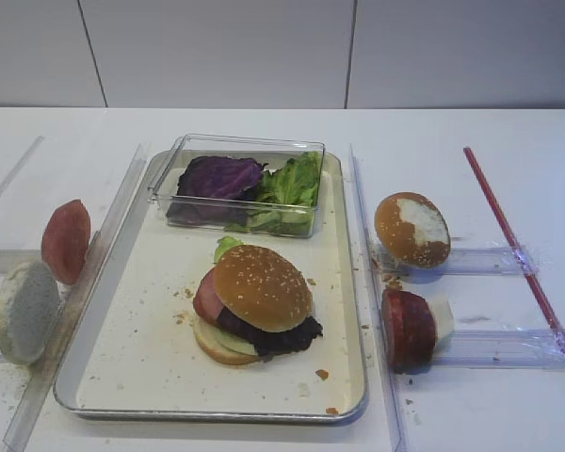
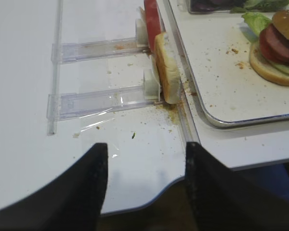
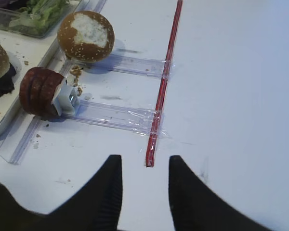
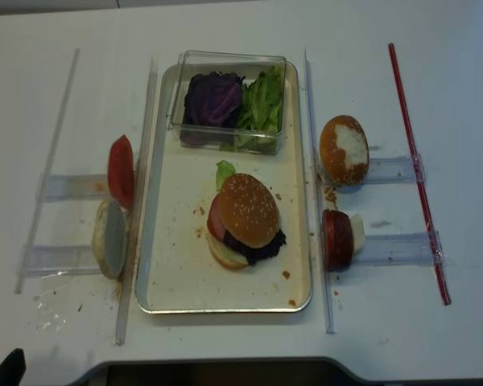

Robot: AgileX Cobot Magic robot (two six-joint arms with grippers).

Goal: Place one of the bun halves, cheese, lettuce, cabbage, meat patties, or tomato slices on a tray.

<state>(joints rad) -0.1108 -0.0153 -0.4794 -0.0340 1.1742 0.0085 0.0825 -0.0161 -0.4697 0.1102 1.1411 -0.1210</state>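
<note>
White surface [image 1: 508,132] runs under everything, with a pale panelled wall behind it.

At nine o'clock of the tray [image 1: 348,377] two clear plastic holders stand their goods on edge: a red tomato slice [image 1: 66,240] and, nearer the front, a pale floury disc [image 1: 24,311]. The left hand [image 2: 143,180] hovers well above the front edge of the surface, its dark fingers [image 2: 94,183] parted and gripping nothing, aimed toward that disc.

On the tray itself, at twelve o'clock, a clear plastic box [image 1: 235,146] holds purple cabbage [image 1: 217,177] and green lettuce [image 1: 292,181]. At the tray's centre sits a stacked burger, and the sesame bun top [image 1: 262,287] crowns it, so the task's piece appears to be placed already. It leans a little toward the front right over the meat patty [image 1: 207,294] and the dark leaves. My judgement is that the stack looks complete; should any further piece go on, it would need lowering straight down and releasing gently, since a sideways nudge could slide the leaning top off.

At three o'clock of the tray a browner bun half [image 1: 412,229] with a white-smeared face leans in its holder, and a dark red patty [image 1: 410,328] stands in the nearer one. A red strip [image 1: 518,245] is taped across their ends. The right hand [image 3: 144,192] is parted with nothing in it, hovering above bare surface beside the strip's near end, well clear of the food.
</note>
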